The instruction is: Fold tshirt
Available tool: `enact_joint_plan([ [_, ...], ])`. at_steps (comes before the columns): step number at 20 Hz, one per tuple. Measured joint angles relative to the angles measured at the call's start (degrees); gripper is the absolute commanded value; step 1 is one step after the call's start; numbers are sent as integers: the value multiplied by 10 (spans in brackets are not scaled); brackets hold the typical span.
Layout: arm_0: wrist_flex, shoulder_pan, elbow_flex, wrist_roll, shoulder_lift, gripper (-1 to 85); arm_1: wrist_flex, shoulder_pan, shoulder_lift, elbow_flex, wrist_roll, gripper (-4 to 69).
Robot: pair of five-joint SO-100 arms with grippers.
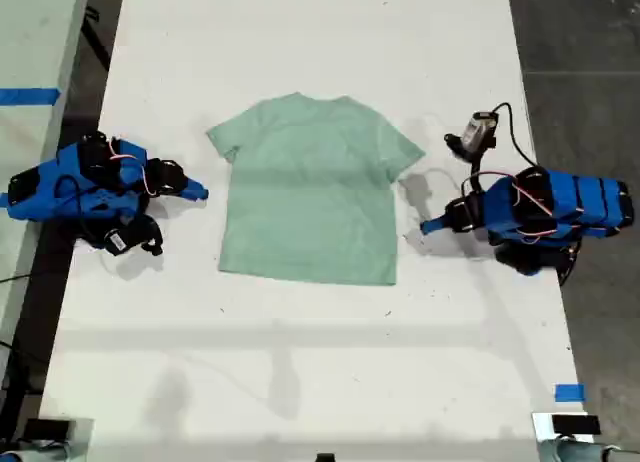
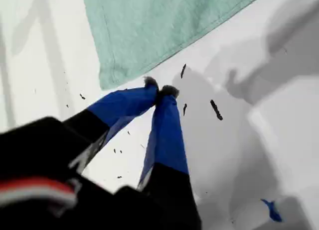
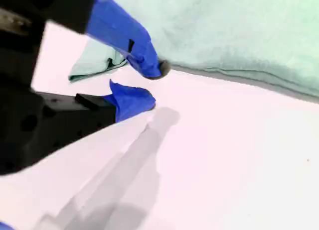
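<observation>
With the tshirt (image 1: 310,197) flat mid-bench (image 1: 300,382), my first gripper (image 2: 159,89) fingers (image 2: 167,135) pinched shut on nothing, my second gripper (image 3: 155,84) slightly parted, empty: risks snagging one layer, dragging wrinkles in

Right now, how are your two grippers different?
My first gripper is pinched shut, tips touching; my second gripper is open, with a gap. My first gripper points at a flat corner of the shirt; my second gripper sits by a crumpled edge. Both are blue and hold nothing.
</observation>
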Motion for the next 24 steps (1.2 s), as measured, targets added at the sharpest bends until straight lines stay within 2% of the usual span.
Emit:
enact_joint_plan([
  [2, -7, 17, 1, -20, -1, 1, 0, -13, 2, 0, 26, -11],
  [3, -34, 71, 1, -89, -8, 1, -6, -30, 2, 0, 97, -11],
  [4, -49, 115, 1, -159, 0, 1, -13, -29, 3, 0, 210, -11],
  [5, -56, 142, 1, -200, -2, 1, -19, -22, 3, 0, 323, -11],
  [6, -59, 151, 1, -209, -3, 1, -25, -21, 3, 0, 423, -11],
  [7, -60, 150, 1, -214, -1, 1, -28, -22, 3, 0, 475, -11],
  [8, -61, 148, 1, -216, -2, 1, -31, -22, 3, 0, 492, -11],
  [11, -61, 149, 1, -219, -2, 1, -31, -22, 3, -1, 510, -11],
  [13, -61, 146, 1, -215, -2, 1, -9, -34, 4, -16, 512, -10],
  [17, -55, 105, -24, -186, -21, 1, -4, -38, -10, -33, 497, -10],
  [20, -64, 76, -91, -152, -119, 1, 4, -20, -96, -118, 458, -10],
  [24, -62, 19, -230, -73, -281, 1, 39, 54, -280, -279, 352, -10],
])
